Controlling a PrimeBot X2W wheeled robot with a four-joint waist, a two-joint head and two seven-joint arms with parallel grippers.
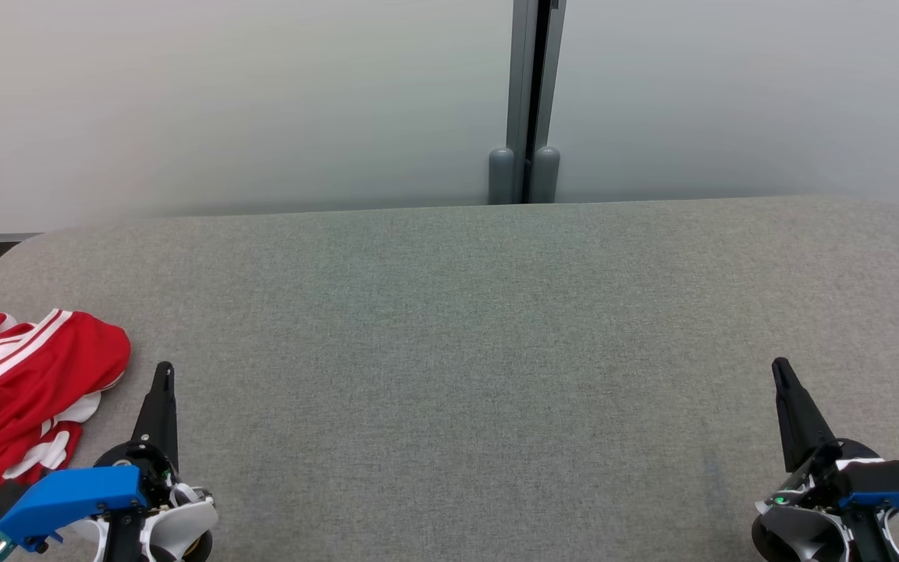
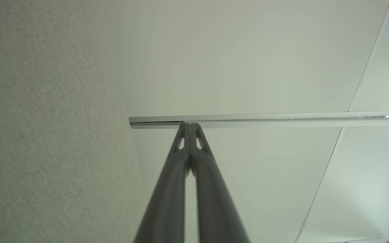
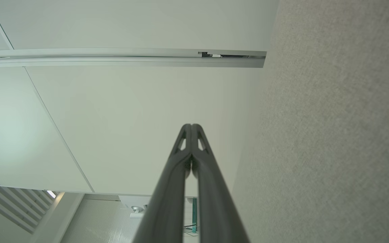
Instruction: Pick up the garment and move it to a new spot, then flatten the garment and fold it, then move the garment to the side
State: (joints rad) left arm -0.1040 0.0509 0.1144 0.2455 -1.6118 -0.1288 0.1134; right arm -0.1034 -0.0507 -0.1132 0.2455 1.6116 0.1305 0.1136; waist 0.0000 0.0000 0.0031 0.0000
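red garment (image 1: 24, 382) crumpled near left claw (image 1: 162, 368), right claw (image 1: 780, 364) apart — both clenched, seemingly empty

The left gripper (image 1: 163, 368) and right gripper (image 1: 780, 367) have long, tapering dark fingers (image 1: 159, 414), rounded white housings (image 1: 184, 519) and blue blocks (image 1: 75, 496) beside those housings.
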